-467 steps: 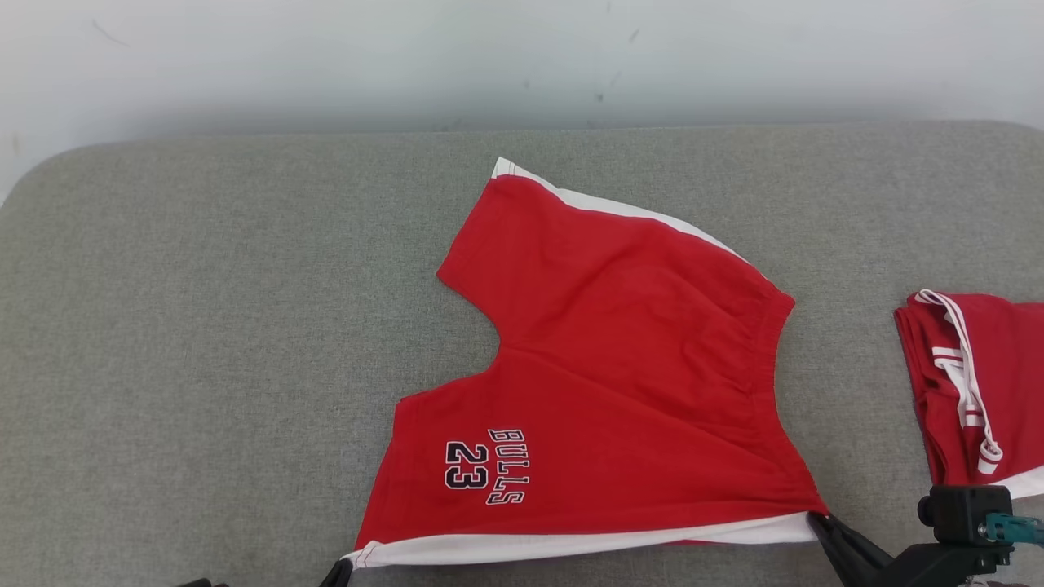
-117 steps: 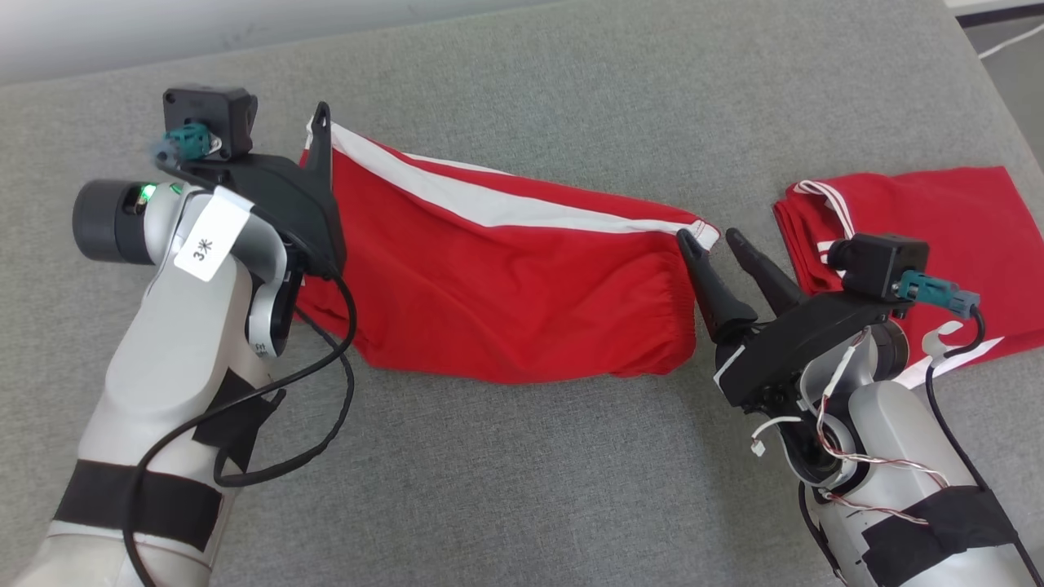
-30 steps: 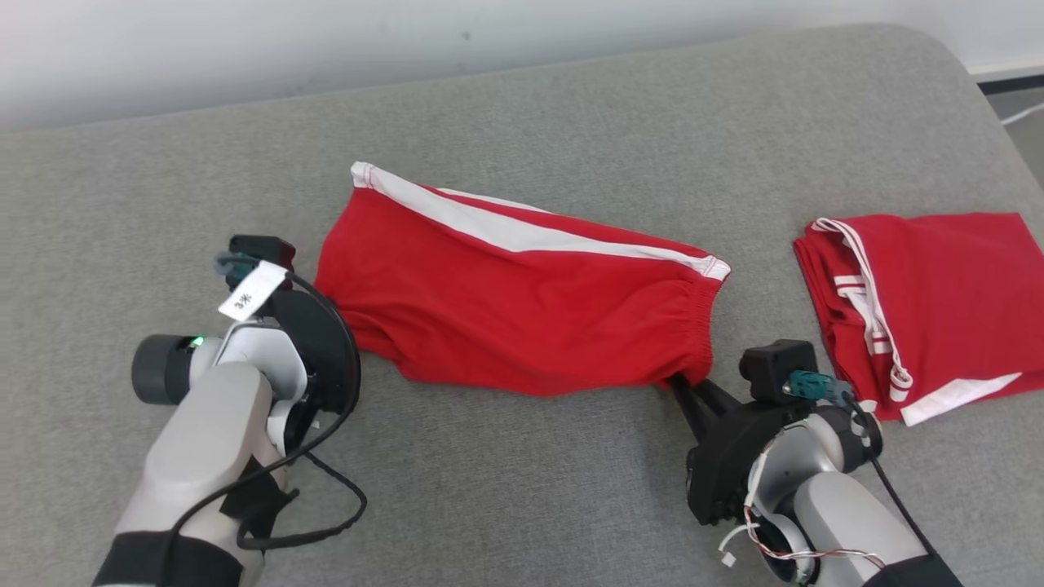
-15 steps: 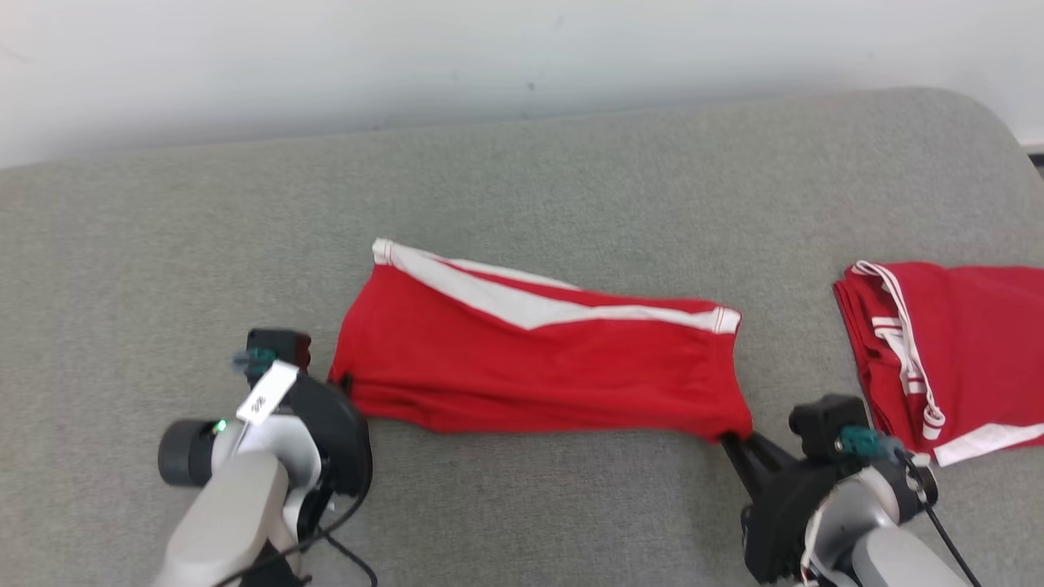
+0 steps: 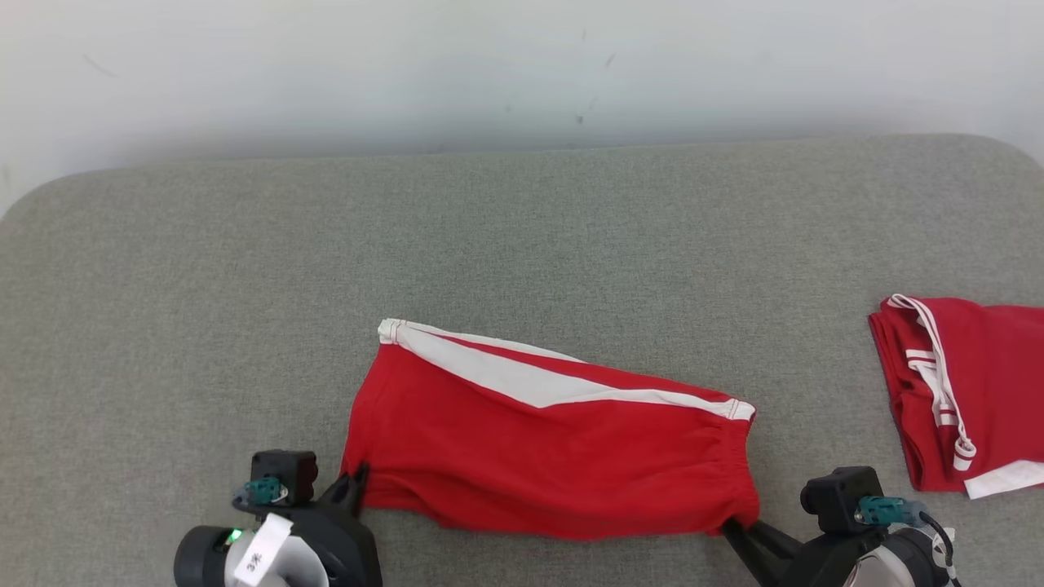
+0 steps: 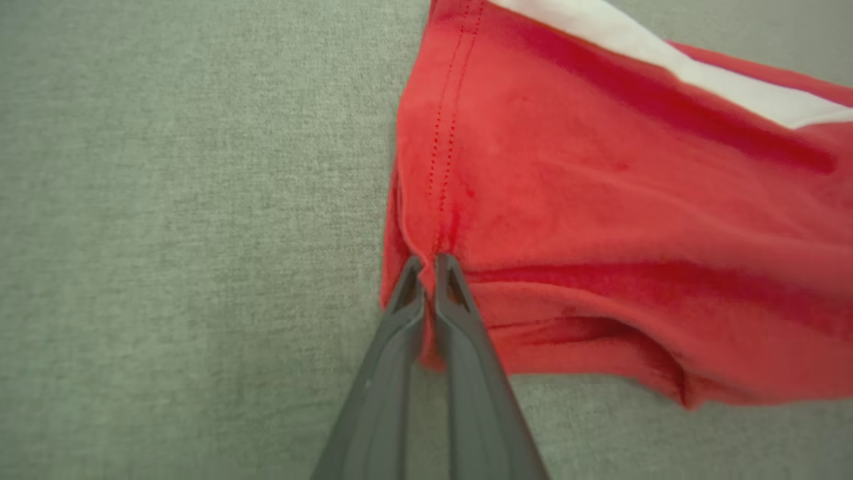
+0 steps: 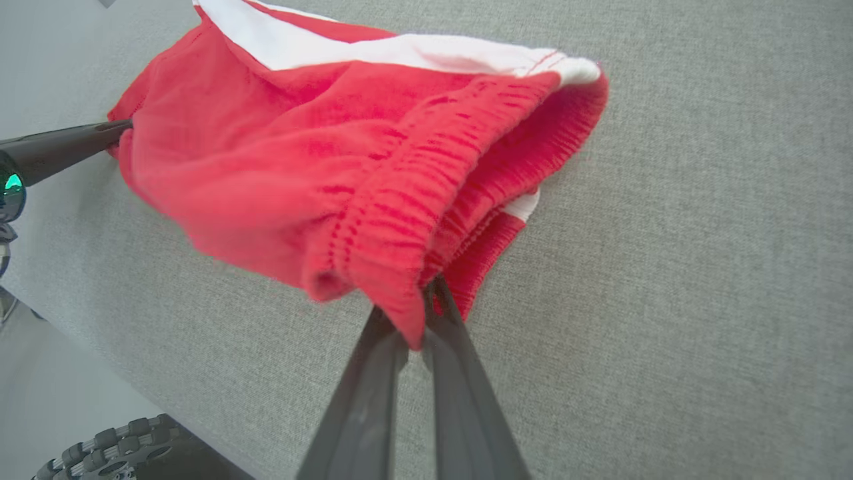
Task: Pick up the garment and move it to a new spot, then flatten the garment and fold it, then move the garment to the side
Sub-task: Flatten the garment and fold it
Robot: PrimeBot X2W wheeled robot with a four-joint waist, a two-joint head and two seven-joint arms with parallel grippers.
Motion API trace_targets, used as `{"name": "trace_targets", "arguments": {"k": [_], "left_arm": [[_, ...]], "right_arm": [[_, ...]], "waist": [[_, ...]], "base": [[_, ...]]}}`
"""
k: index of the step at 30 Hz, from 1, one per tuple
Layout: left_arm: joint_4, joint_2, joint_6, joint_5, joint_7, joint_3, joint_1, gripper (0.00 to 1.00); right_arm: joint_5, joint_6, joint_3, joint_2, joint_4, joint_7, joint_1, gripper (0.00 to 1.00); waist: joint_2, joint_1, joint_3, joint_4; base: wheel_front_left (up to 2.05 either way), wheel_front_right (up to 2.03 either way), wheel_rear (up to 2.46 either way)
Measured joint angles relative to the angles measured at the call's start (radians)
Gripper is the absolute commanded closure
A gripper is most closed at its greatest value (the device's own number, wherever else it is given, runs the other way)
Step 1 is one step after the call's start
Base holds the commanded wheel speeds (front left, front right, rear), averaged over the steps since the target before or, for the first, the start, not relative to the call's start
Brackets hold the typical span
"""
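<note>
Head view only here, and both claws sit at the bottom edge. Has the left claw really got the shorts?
Observer: Yes. The left claw is shut on the red shorts, right at the stitched hem.
Operator: And the right?
Observer: The right claw is shut on the gathered waistband, several layers bunched together.
Operator: Near edge flat?
Observer: No. The left wrist view shows a loose fold sagging beneath the top layer.

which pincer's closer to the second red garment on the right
Right. The right pincer is just left of the second red garment; the left pincer grips the far end of the shorts, farther left.
</note>
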Motion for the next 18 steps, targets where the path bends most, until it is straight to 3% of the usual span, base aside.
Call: {"name": "trace_targets", "arguments": {"k": [11, 18], "left_arm": [[-0.153, 0.014, 0.027, -0.006, 0.014, -0.002, 0.099, 1.0], [-0.259, 0.053, 0.049, -0.008, 0.052, 0.005, 0.174, 1.0]], "right_arm": [[0.031, -0.017, 0.003, -0.001, -0.033, 0.084, 0.006, 1.0], [0.043, -0.051, -0.025, -0.022, -0.059, 0.112, 0.01, 1.0]], "waist": [[0.0001, 0.0001, 0.025, 0.022], [0.0001, 0.0001, 0.029, 0.025]], "base": [[0.0, 0.0, 0.0], [0.0, 0.0, 0.0]]}}
